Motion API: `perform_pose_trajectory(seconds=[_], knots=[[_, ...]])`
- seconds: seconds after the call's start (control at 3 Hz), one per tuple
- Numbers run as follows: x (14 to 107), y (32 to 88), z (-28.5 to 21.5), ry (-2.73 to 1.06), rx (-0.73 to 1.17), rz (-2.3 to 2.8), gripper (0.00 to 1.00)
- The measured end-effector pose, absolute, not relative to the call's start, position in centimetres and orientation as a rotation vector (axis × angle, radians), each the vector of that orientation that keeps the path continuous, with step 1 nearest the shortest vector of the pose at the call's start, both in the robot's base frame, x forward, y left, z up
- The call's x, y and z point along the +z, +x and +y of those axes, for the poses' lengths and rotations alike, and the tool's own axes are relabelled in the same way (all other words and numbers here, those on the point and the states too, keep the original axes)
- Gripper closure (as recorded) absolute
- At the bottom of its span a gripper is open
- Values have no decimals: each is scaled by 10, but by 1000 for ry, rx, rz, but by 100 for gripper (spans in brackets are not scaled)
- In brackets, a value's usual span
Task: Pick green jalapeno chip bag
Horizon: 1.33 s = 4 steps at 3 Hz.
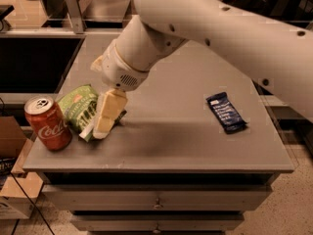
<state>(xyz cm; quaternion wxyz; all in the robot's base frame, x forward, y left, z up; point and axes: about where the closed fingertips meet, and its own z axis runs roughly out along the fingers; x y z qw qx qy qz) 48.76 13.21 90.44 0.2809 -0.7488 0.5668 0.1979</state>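
Note:
The green jalapeno chip bag [78, 106] lies crumpled at the front left of the grey table [171, 146]. My gripper [105, 121] hangs from the large white arm [195, 28] and reaches down at the bag's right end. It covers that end from this view. I cannot tell whether it touches the bag.
A red soda can [48, 123] stands upright just left of the bag, near the table's front left corner. A dark blue snack bar wrapper [226, 112] lies flat at the right. Drawers sit under the table's front edge. A cardboard box [10, 146] stands on the floor at the left.

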Motion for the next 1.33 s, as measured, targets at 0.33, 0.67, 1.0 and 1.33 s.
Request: perform_pose_trajectory(seconds=[0.33, 0.67, 1.0, 1.33], knots=[[884, 499, 165, -2006, 550, 1517, 0], [863, 509, 184, -2024, 539, 1544, 7], [857, 518, 186, -2032, 523, 1569, 23], [863, 517, 188, -2038, 487, 1579, 46]])
